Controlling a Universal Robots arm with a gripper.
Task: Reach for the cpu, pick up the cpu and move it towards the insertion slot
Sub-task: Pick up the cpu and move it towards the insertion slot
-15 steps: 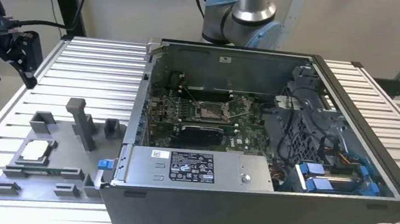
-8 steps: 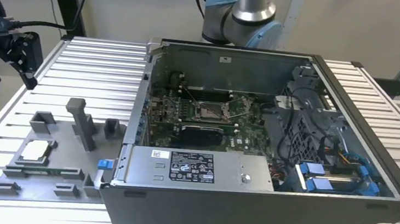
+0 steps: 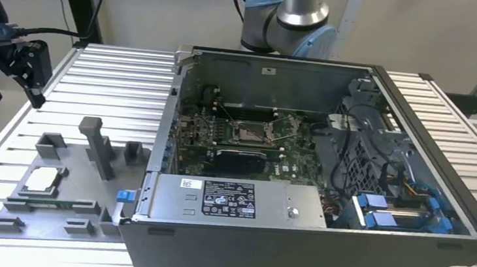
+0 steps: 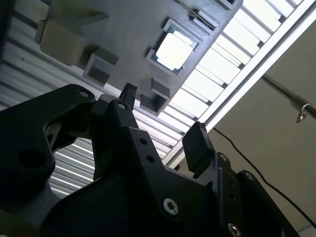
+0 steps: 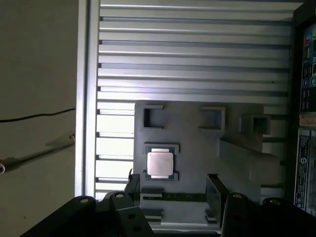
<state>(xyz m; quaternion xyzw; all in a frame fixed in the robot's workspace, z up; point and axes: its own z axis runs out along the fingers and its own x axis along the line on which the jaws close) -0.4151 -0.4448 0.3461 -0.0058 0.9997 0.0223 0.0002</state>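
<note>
The ribbed aluminium tabletop (image 3: 112,82) carries an open dark metal case (image 3: 297,251). Beside the case, to the exterior view's left, lies a flat grey fixture (image 3: 38,216) with blocky raised pockets. The black end effector (image 5: 173,190) hovers above the fixture with its fingers (image 5: 213,190) apart and empty. Inside the case, the slot (image 3: 248,132) is a silvery square frame on green board. The cpu (image 5: 160,164) is a thin square lying flat in a fixture pocket, pale silver face up, its edges parallel to the pocket's and untouched by the fingers.
</note>
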